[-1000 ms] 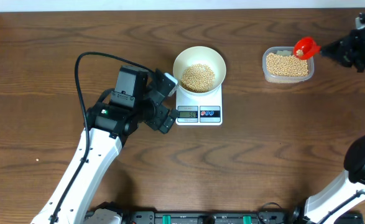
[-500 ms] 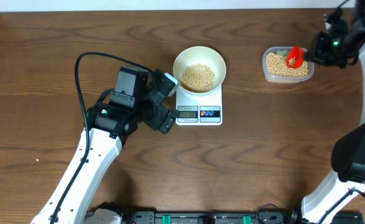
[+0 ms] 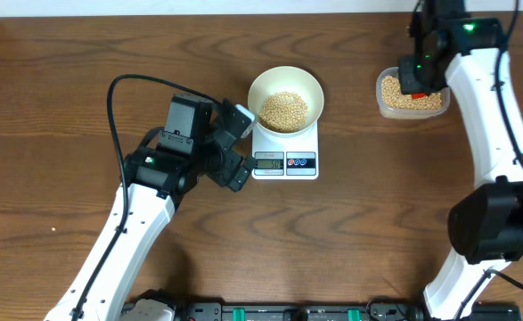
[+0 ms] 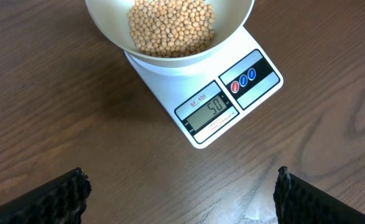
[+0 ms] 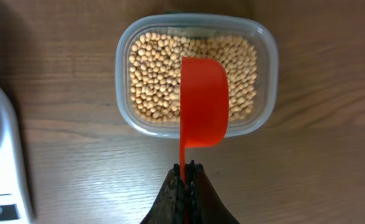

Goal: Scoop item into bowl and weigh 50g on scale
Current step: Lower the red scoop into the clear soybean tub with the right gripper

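The white bowl (image 3: 285,96) stands on the white scale (image 3: 310,143) and holds a heap of tan beans (image 3: 283,110). In the left wrist view the bowl (image 4: 233,25) with its beans (image 4: 170,25) tops the frame, and the scale's display (image 4: 214,106) reads 50. My left gripper (image 3: 243,147) hovers just left of the scale's front, open, with only bare table between its fingers (image 4: 51,199). My right gripper (image 5: 187,174) is shut on the thin handle of a red scoop (image 5: 203,102). The scoop hangs over the clear tub (image 5: 122,74) of beans (image 5: 154,81) and shows no beans.
The clear tub (image 3: 384,100) sits at the back right of the wooden table, with the right arm (image 3: 488,116) reaching over it from the right side. The left arm (image 3: 145,205) and its black cable (image 3: 111,107) lie left of the scale.
The right arm has moved a little left, from just right of the tub to directly over the tub, carrying the red scoop with it. The left arm, bowl and scale have not moved.
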Motion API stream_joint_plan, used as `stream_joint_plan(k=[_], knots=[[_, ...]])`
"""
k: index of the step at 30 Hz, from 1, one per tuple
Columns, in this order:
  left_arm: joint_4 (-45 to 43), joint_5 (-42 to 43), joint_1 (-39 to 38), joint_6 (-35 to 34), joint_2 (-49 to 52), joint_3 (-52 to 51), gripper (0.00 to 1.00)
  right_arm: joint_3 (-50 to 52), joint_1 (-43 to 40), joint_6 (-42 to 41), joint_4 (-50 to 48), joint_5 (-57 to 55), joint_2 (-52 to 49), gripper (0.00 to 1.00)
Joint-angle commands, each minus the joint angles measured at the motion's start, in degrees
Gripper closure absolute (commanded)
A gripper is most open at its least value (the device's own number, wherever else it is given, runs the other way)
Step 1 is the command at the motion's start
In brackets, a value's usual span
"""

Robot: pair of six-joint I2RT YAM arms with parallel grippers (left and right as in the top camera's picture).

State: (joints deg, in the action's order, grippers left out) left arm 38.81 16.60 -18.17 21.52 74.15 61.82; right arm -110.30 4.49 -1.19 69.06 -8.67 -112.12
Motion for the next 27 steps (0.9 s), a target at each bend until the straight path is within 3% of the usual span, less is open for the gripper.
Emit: stream_joint_plan(k=[1, 17, 27], knots=[[0.17, 0.87, 0.04, 0.92, 0.44, 0.28, 0.03, -0.37, 3.41, 2.19, -0.22, -10.58, 1.01, 0.99], [0.17, 0.87, 0.04, 0.92, 0.44, 0.28, 0.04, -0.37, 6.82, 4.17, 1.9, -24.39, 0.98, 0.99], [0.17, 0.85, 0.04, 0.92, 0.44, 0.28, 0.04, -0.37, 5.29, 0.24, 0.81, -12.44, 1.01, 0.99]])
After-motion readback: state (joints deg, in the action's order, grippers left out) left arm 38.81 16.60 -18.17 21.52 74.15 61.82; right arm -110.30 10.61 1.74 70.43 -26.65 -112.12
